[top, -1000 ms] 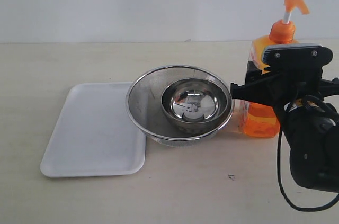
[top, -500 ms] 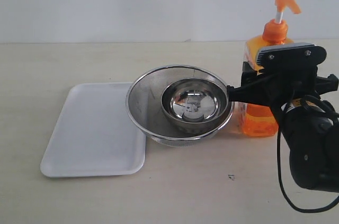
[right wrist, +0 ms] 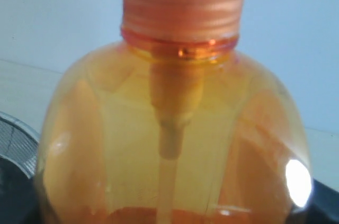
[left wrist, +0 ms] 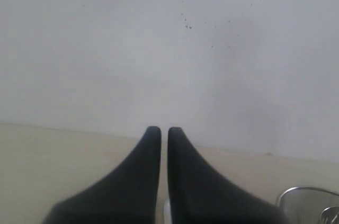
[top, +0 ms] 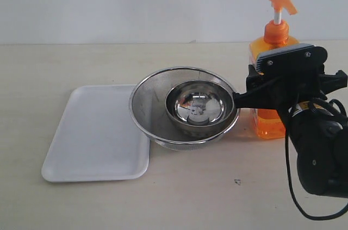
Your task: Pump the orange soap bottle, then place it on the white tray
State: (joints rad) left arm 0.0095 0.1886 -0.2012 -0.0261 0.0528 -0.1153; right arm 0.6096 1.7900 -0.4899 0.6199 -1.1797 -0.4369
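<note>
A: Soap bottle (top: 268,124)?
B: We log it upright, just right of the nested bowls (top: 148,107), right jaws clamped on it.
A: Tray (top: 92,132)?
B: Left of the bowls. Left jaws together.

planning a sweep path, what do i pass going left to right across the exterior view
white tray → large steel bowl, with the smaller steel bowl nested inside it → orange soap bottle
</note>
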